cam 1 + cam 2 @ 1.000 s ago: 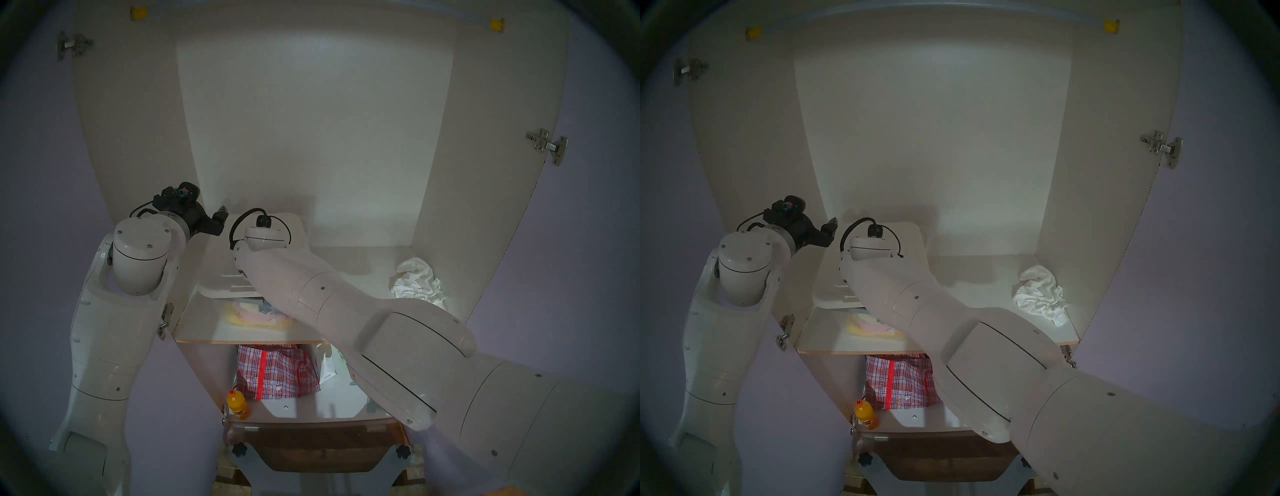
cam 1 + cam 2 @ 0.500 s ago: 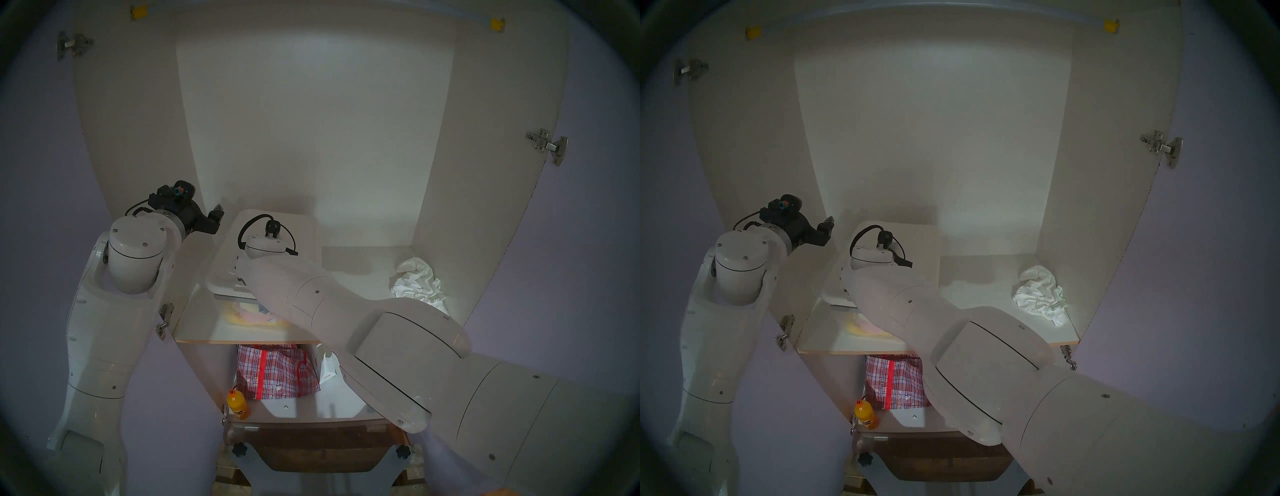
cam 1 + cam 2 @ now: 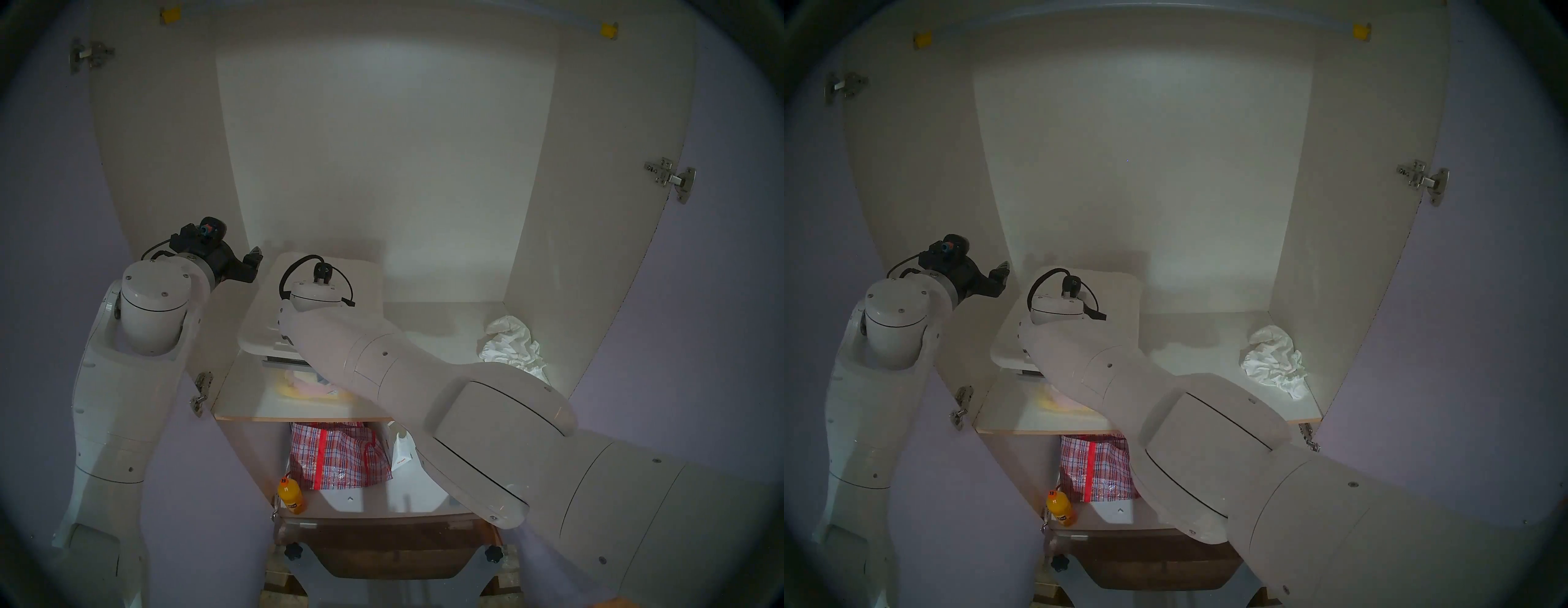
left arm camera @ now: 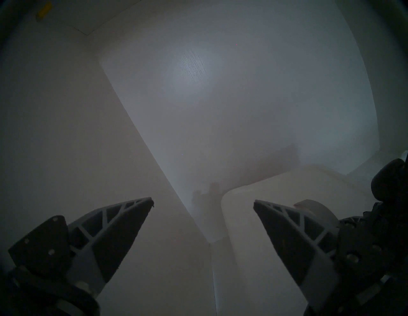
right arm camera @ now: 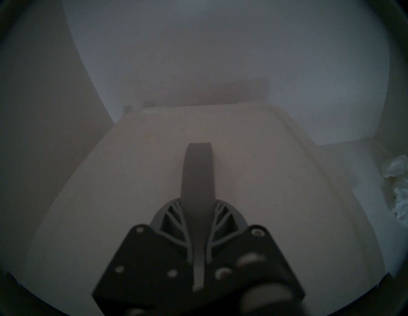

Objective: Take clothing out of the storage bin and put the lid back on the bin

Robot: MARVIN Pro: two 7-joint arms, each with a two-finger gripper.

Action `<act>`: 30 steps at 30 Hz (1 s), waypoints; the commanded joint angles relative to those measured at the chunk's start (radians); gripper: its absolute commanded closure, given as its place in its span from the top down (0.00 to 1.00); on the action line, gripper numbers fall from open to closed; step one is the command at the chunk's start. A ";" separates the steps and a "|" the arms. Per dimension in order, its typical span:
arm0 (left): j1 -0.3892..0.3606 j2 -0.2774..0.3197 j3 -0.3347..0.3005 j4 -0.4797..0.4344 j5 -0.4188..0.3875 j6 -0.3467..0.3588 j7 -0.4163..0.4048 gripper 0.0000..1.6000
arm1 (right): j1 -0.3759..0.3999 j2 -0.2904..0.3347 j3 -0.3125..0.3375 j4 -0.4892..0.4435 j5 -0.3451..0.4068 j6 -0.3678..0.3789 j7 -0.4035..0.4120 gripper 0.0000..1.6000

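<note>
Lid (image 3: 263, 335) has shifted back left over the last second, right gripper (image 5: 198, 199) pinching its grey arched handle (image 5: 197, 170) and holding it above the storage bin (image 3: 312, 388) at the shelf's near left. Left gripper (image 4: 203, 204) is spread and empty beside the lid's far-left corner. Clothing (image 3: 511, 346) already lies crumpled on the shelf (image 3: 432, 339) at far right, well apart from the bin, so extraction looks done; seating the lid remains.

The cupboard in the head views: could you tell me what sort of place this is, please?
Probably a home wardrobe or storage cupboard: door hinges on its open sides, a shelf holding crumpled white clothing, and a checked bag stored below.
</note>
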 commanded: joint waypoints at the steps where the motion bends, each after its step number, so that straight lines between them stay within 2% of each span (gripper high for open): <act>1: -0.025 0.017 -0.019 -0.018 -0.005 -0.009 -0.009 1.00 | 0.028 -0.015 -0.030 -0.048 -0.005 -0.012 -0.003 0.00; 3: -0.021 0.008 0.000 -0.023 -0.007 -0.009 -0.010 1.00 | 0.027 -0.015 -0.051 -0.065 0.002 -0.011 -0.031 0.00; 5: -0.024 0.018 -0.014 -0.018 -0.009 -0.009 -0.013 1.00 | 0.020 -0.015 -0.048 -0.052 -0.002 -0.027 -0.034 0.00; 6: -0.022 0.009 0.003 -0.023 -0.009 -0.009 -0.010 1.00 | 0.018 -0.015 -0.065 -0.066 0.003 -0.029 -0.066 0.00; 8: -0.025 0.020 -0.009 -0.018 -0.011 -0.009 -0.013 1.00 | 0.012 -0.015 -0.061 -0.051 0.001 -0.042 -0.066 0.00; 13: -0.025 0.017 0.009 -0.021 -0.014 -0.008 -0.011 1.00 | 0.005 -0.015 -0.095 -0.069 0.015 -0.061 -0.134 0.00; 23: -0.030 0.041 -0.015 -0.019 -0.031 -0.006 -0.030 1.00 | -0.004 -0.015 -0.138 -0.073 0.021 -0.063 -0.144 0.00; 24: -0.031 0.041 -0.014 -0.019 -0.031 -0.006 -0.030 1.00 | -0.004 -0.015 -0.147 -0.076 0.021 -0.057 -0.140 0.10; 25: -0.031 0.041 -0.013 -0.019 -0.032 -0.006 -0.031 1.00 | -0.004 -0.015 -0.153 -0.078 0.020 -0.056 -0.140 0.10; 26: -0.031 0.044 -0.015 -0.019 -0.035 -0.006 -0.034 1.00 | 0.000 -0.015 -0.166 -0.077 0.016 -0.059 -0.144 0.17; 27: -0.031 0.047 -0.018 -0.020 -0.037 -0.005 -0.038 1.00 | 0.002 -0.015 -0.170 -0.073 0.016 -0.054 -0.141 0.48; 28: -0.032 0.047 -0.017 -0.019 -0.038 -0.005 -0.038 1.00 | 0.005 -0.015 -0.176 -0.076 0.015 -0.054 -0.140 1.00; 30: -0.034 0.049 -0.018 -0.017 -0.040 -0.005 -0.039 1.00 | 0.014 -0.015 -0.195 -0.077 0.010 -0.055 -0.150 1.00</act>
